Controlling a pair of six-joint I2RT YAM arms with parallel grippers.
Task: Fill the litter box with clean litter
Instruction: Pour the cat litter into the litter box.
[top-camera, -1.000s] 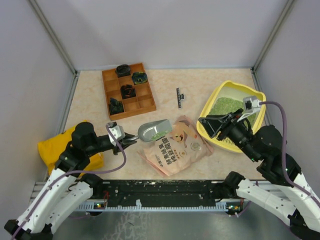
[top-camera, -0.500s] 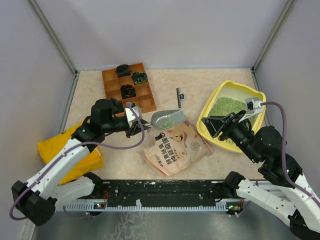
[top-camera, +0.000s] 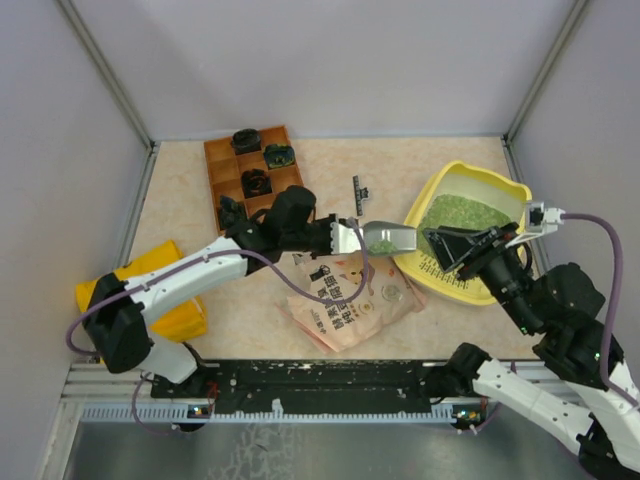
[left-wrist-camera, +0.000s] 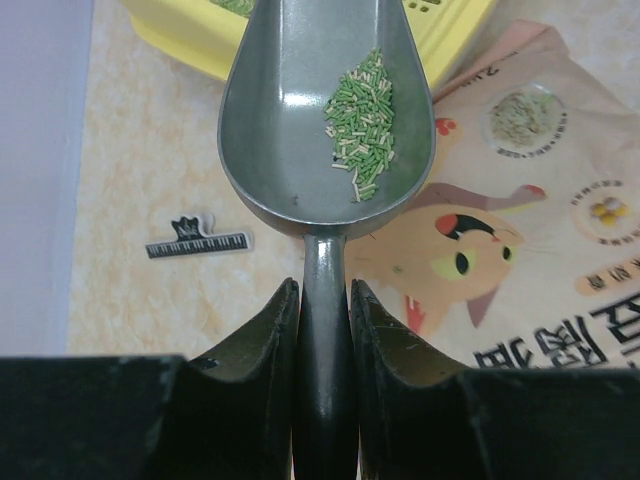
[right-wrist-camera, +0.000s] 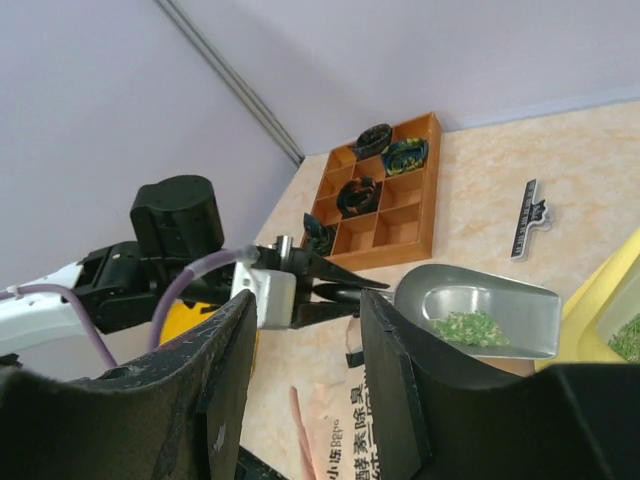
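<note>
Spillage looms on the final stretch

From above: the left gripper (top-camera: 345, 237) is clamped on the handle of the grey scoop (top-camera: 388, 238), arm stretched across mid-desk, the bowl's tip right at the litter box (top-camera: 510, 190) by the right edge. I can't tell whether the tip is over the rim yet. A bed of clean litter (top-camera: 455, 213) already lies in the box's far half. The right gripper (top-camera: 455, 245) hangs over the box's near-left rim, right in the scoop's lane, so a nudge there could jolt the load.

Left wrist view: both fingers pinch the thin handle tight. The granules (left-wrist-camera: 362, 120) sit off-centre, towards the bowl's right wall, and the load is small. The pink pouch (left-wrist-camera: 520, 250) lies directly below on that side, bare desk on the other. Any roll of the wrist, or the handle twisting in that narrow pinch, and the granules land on pouch or desk, not in the box (left-wrist-camera: 190, 40).

Right wrist view: these fingers (right-wrist-camera: 225, 380) are partly open, gripping nothing. The scoop (right-wrist-camera: 480, 305) rides level, just beside the yellow rim (right-wrist-camera: 610, 290). Tip too soon, I'd say, and the litter falls short of that rim.
</note>
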